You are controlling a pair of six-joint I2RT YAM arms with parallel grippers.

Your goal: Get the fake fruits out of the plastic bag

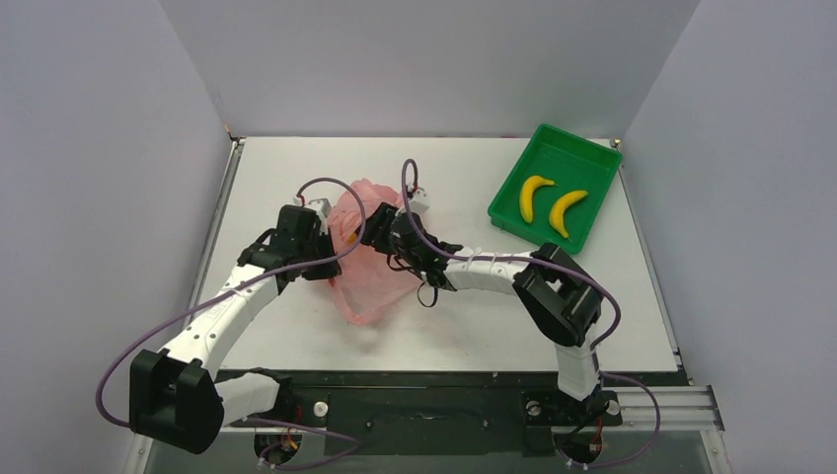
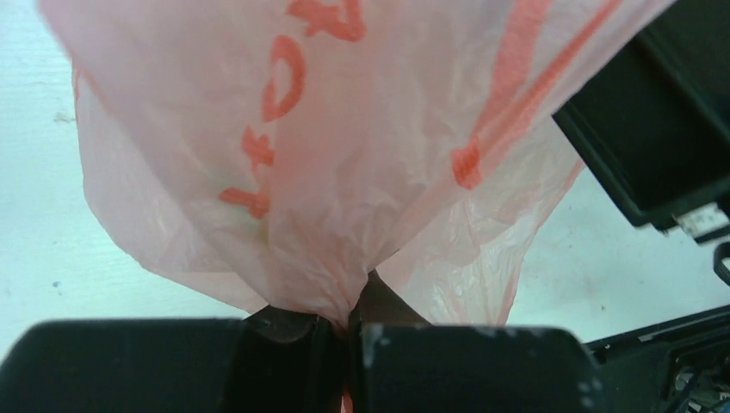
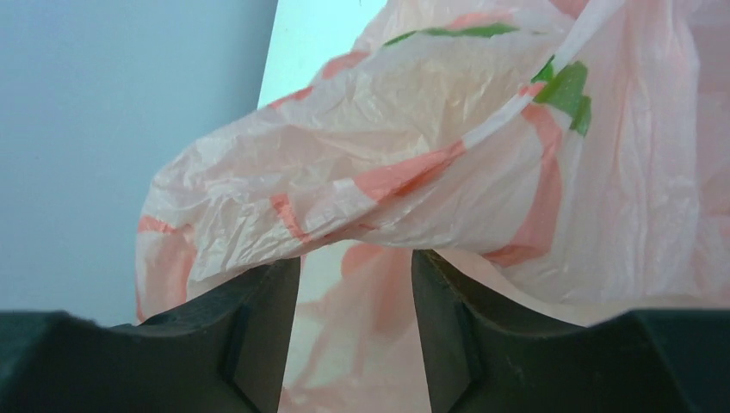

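The pink plastic bag (image 1: 367, 265) lies crumpled at the table's middle, between my two grippers. My left gripper (image 1: 322, 233) is shut on a bunched fold of the bag (image 2: 327, 172) at the bag's left side, the film pinched between the jaws (image 2: 349, 317). My right gripper (image 1: 373, 227) is open at the bag's top right, with bag film (image 3: 430, 172) draped over its fingertips (image 3: 267, 284) and nothing between them. Two yellow bananas (image 1: 534, 197) (image 1: 567, 210) lie in the green tray (image 1: 592, 158). A small orange-yellow patch (image 1: 350, 237) shows in the bag between the grippers; I cannot tell whether it is the mango.
The green tray stands at the back right, near the right wall. The right arm's dark body (image 2: 654, 129) is close on the right in the left wrist view. Grey walls enclose the table on three sides.
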